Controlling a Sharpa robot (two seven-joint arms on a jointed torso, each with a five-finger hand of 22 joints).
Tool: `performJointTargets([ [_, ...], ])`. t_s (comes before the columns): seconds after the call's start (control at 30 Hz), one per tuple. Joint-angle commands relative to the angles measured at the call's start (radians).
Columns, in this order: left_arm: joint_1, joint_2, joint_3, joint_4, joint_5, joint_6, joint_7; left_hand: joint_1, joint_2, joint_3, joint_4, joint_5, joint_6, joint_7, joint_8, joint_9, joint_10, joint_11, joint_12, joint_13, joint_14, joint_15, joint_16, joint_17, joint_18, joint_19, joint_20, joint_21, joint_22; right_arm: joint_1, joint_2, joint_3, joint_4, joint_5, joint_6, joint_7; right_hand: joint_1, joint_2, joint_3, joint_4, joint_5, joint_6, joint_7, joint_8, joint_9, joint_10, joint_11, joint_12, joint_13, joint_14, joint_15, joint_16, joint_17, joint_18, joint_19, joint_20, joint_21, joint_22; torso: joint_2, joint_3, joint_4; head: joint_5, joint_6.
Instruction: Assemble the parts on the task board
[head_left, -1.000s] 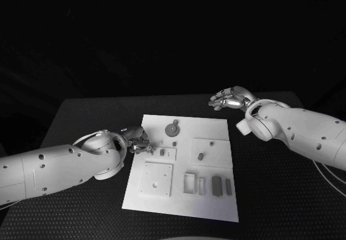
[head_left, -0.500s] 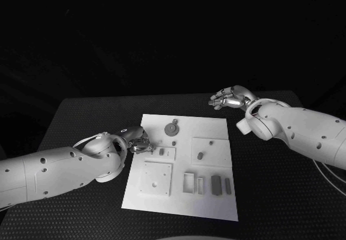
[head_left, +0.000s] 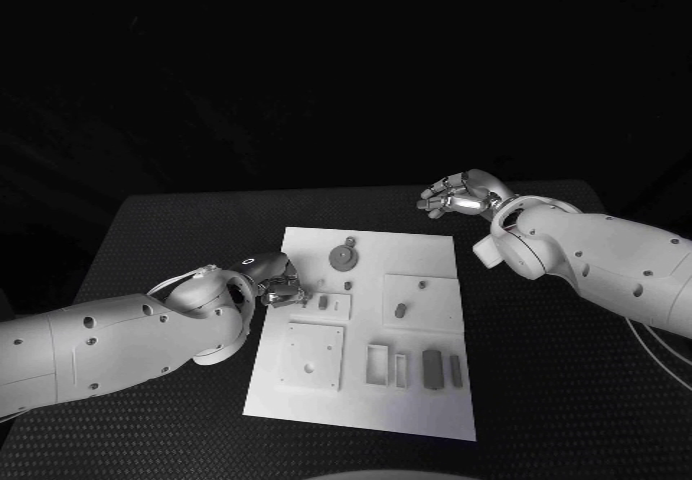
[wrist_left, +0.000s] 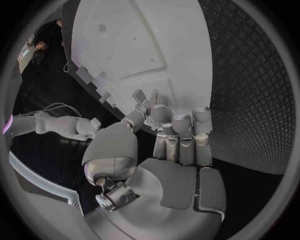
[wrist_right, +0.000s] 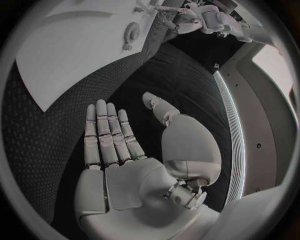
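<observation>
On the black table (head_left: 173, 230), whose top has a fine woven-looking texture, the white task board (head_left: 368, 410) lies flat as a long rectangle, its near short edge toward the robot. Nearest on it, by the near right corner, a row of narrow upright parts (head_left: 433, 368) stands beside a shallow rectangular frame (head_left: 379, 364); they are grey and slab-shaped. Next to them, toward the board's left edge, sits a square raised plate (head_left: 313, 357) with a small hole in it.

Further in, the left hand (head_left: 280, 291) rests at the board's left edge, its silver fingers curled down together over the rim, fingertips just beside a small square pocket holding a short peg (head_left: 325, 303). From the left wrist view the fingers (wrist_left: 181, 125) bend over the board's edge; whether they pinch anything cannot be told. The white forearm behind it crosses the table from the left and hides part of that side.

On the right half of the board a larger square plate (head_left: 426, 303) carries two small dark pegs. Toward the far edge lies a round toothed gear (head_left: 343, 259) with a small stem behind it.

Beyond the board's far right corner, the right hand (head_left: 459, 196) hovers above the table, holding nothing, fingers (wrist_right: 106, 135) straight and side by side, thumb held away, palm smooth and metallic.
</observation>
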Motion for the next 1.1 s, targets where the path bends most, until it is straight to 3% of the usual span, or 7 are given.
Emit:
performJointTargets([
  [0.03, -0.004, 0.003, 0.0, -0.001, -0.009, 0.001, -0.001, 0.012, 0.003, 0.004, 0.003, 0.007, 0.038, -0.032, 0.006, 0.001, -0.003, -0.015, 0.005, 0.001, 0.012, -0.017, 0.006, -0.001, 0.009, 0.008, -0.103, 0.004, 0.02, 0.0, 0.0, 0.0, 0.002, 0.001, 0.012, 0.009, -0.008, -0.004, -0.002, 0.003, 0.004, 0.004, 0.018, 0.005, -0.002, 0.006, -0.001, -0.004, 0.0, -0.001, 0.006, -0.005, -0.002, 0.007, 0.001, 0.001, -0.005, 0.002, 0.0, 0.0, 0.0002, 0.0, -0.002],
  [0.23, -0.011, 0.005, 0.0, -0.006, -0.009, 0.0, -0.001, 0.012, 0.003, 0.004, 0.003, 0.007, 0.038, -0.032, 0.006, 0.0, -0.003, -0.015, 0.005, 0.001, 0.012, -0.017, 0.007, -0.002, 0.009, 0.008, -0.103, 0.004, 0.02, 0.0, 0.0, 0.0, 0.001, 0.001, 0.012, 0.009, -0.008, -0.004, -0.002, 0.003, 0.004, 0.004, 0.018, 0.005, -0.002, 0.006, -0.001, -0.004, 0.0, -0.001, 0.006, -0.005, -0.002, 0.007, 0.001, 0.001, -0.005, 0.002, 0.0, 0.0001, -0.0002, 0.0, -0.002],
  [1.0, -0.013, 0.004, 0.0, -0.007, -0.009, 0.024, -0.004, 0.016, 0.003, 0.005, 0.003, 0.011, 0.038, -0.033, 0.009, -0.001, -0.003, -0.015, 0.008, 0.002, 0.013, -0.017, 0.008, -0.002, 0.01, 0.008, -0.104, 0.006, 0.02, 0.0, 0.0, 0.0, 0.0, 0.001, 0.013, 0.009, -0.007, -0.004, -0.002, 0.003, 0.004, 0.004, 0.018, 0.005, -0.003, 0.006, -0.001, -0.005, 0.0, -0.001, 0.006, -0.005, -0.002, 0.007, 0.001, 0.001, -0.007, 0.003, 0.0, 0.0005, -0.0004, 0.001, -0.006],
  [1.07, -0.014, 0.004, 0.0, -0.007, -0.009, 0.027, -0.005, 0.016, -0.002, 0.007, 0.005, 0.078, 0.037, -0.032, 0.014, -0.005, -0.005, -0.015, 0.012, 0.003, 0.013, -0.017, 0.011, -0.003, 0.009, 0.006, -0.103, 0.009, 0.02, 0.0, 0.0, 0.0, 0.001, 0.001, 0.013, 0.009, -0.007, -0.004, -0.002, 0.003, 0.004, 0.003, 0.018, 0.005, -0.003, 0.006, -0.001, -0.005, 0.0, -0.001, 0.006, -0.005, -0.002, 0.007, 0.001, 0.001, -0.007, 0.003, 0.0, 0.0006, -0.0003, 0.001, -0.007],
  [1.1, -0.014, 0.004, 0.0, -0.007, -0.009, 0.028, -0.006, 0.016, -0.002, 0.007, 0.005, 0.08, 0.037, -0.033, 0.014, -0.005, -0.005, -0.015, 0.013, 0.003, 0.013, -0.017, 0.012, -0.003, 0.009, 0.006, -0.103, 0.009, 0.02, 0.0, 0.0, 0.0, 0.0, 0.001, 0.013, 0.009, -0.007, -0.004, -0.002, 0.003, 0.004, 0.004, 0.018, 0.005, -0.003, 0.006, -0.001, -0.005, 0.0, -0.001, 0.006, -0.005, -0.002, 0.007, 0.001, 0.001, -0.007, 0.003, 0.0, 0.0006, -0.0003, 0.001, -0.007],
])
